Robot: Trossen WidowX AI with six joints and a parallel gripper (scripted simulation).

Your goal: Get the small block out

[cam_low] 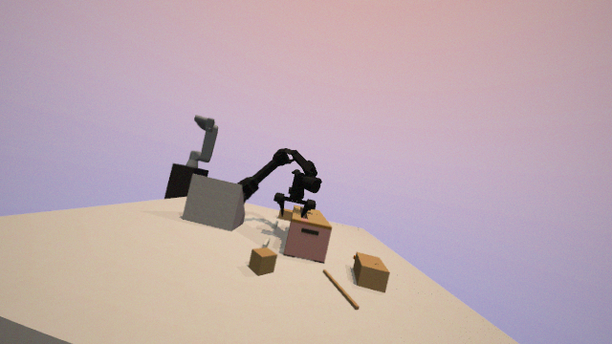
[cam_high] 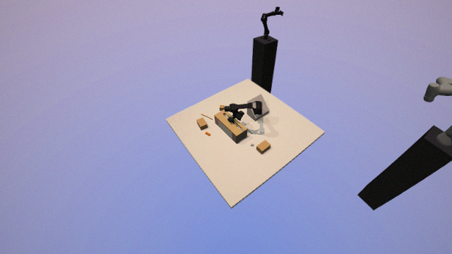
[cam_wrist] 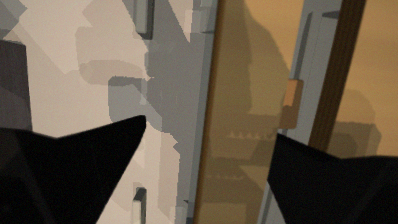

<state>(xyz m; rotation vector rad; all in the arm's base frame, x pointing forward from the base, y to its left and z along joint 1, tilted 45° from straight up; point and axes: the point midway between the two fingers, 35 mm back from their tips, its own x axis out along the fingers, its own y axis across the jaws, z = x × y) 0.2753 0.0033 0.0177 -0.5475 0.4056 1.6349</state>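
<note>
We are holding our gripper (cam_low: 295, 208) spread wide with nothing between the fingers, pointing straight down with one finger dipped through the slot in the top of the box (cam_low: 308, 235). In the wrist view one finger is hanging over the pale desk (cam_wrist: 60, 65) beside the box and the other is down in the slot in the box's tan top, so we are straddling its long edge, presumably to reach inside. Through that slot we are seeing a small orange piece, which we take to be the block (cam_wrist: 290, 94), sitting on the shelf inside, a little ahead of the far finger. We are staying open because the block must be nudged along the shelf rather than grasped here. Which end is the exit we cannot tell. Farther out, three tan cubes (cam_low: 262, 260) and a thin rod (cam_low: 340, 289) are lying around the box, the rod possibly serving as a pusher.
</note>
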